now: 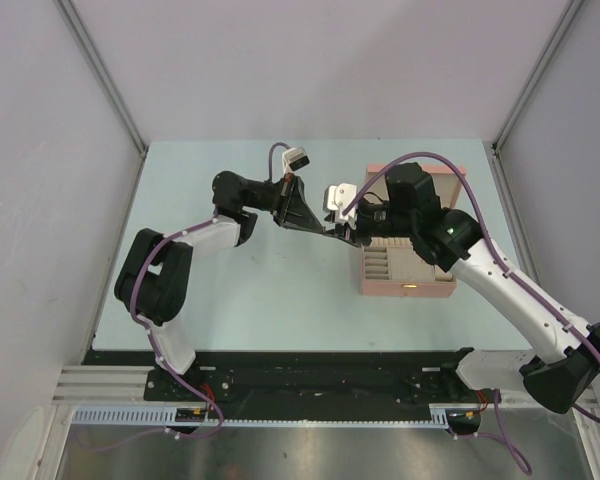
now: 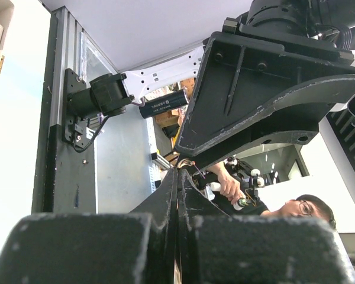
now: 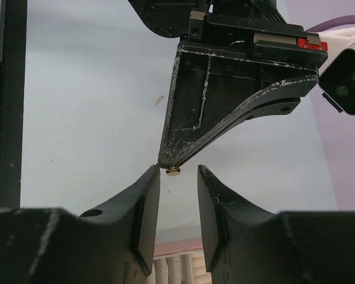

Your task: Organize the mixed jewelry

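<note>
My left gripper (image 1: 320, 228) is shut on a tiny gold jewelry piece (image 3: 173, 171), which pokes out at its tip. It is held above the table's middle. My right gripper (image 1: 348, 237) is open, and its fingertips (image 3: 154, 173) stand on either side of the gold piece without touching it. In the left wrist view my left gripper (image 2: 180, 173) shows shut, with the right gripper's body (image 2: 272, 89) just above it. A pale speck (image 3: 158, 99) lies on the table. The cream rectangular piece is out of view.
An open pink box (image 1: 420, 291) with cream slotted rows stands on the table under the right arm; its rim shows in the right wrist view (image 3: 177, 247). White walls and metal frame posts (image 1: 105, 80) surround the teal table (image 1: 230, 300).
</note>
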Robot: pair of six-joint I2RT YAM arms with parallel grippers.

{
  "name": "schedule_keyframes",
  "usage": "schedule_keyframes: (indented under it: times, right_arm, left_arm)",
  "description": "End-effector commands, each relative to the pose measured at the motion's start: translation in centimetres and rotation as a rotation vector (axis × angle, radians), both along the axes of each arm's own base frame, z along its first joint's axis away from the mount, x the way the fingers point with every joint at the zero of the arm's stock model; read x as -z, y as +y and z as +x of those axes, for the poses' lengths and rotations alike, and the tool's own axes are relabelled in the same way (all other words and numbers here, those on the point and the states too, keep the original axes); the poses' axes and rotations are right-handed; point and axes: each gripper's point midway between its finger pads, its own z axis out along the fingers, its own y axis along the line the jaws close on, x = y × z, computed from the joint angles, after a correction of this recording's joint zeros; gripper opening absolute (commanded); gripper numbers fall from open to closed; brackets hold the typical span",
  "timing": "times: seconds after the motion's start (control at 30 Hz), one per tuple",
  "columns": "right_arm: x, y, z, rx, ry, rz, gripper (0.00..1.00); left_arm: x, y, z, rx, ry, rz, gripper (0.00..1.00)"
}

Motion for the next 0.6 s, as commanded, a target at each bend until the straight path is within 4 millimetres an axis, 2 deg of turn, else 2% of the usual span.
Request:
schedule_keyframes:
  times: [0.0, 0.2, 0.33, 0.57]
  right_arm:
    - [-1.9, 0.35, 0.05, -0.011, -0.042, 0.019, 0.35]
    - [-1.7, 0.49, 0.04, -0.015, -0.04, 0.01, 0.26]
    - [-1.72, 0.4, -0.05, -0.016, -0.04, 0.008, 0.25]
    - [-1.54, 0.26, -0.17, -0.016, -0.037, 0.001, 0.31]
  left_arm:
    - [-1.57, 0.37, -1.31, 0.007, -0.106, -0.045, 0.0]
    - [-1.62, 0.42, -1.41, 0.007, -0.11, -0.047, 0.0]
    - [-1.66, 0.42, -1.42, 0.006, -0.111, -0.049, 0.0]
    - [-1.73, 0.44, -1.47, 0.005, -0.116, -0.054, 0.0]
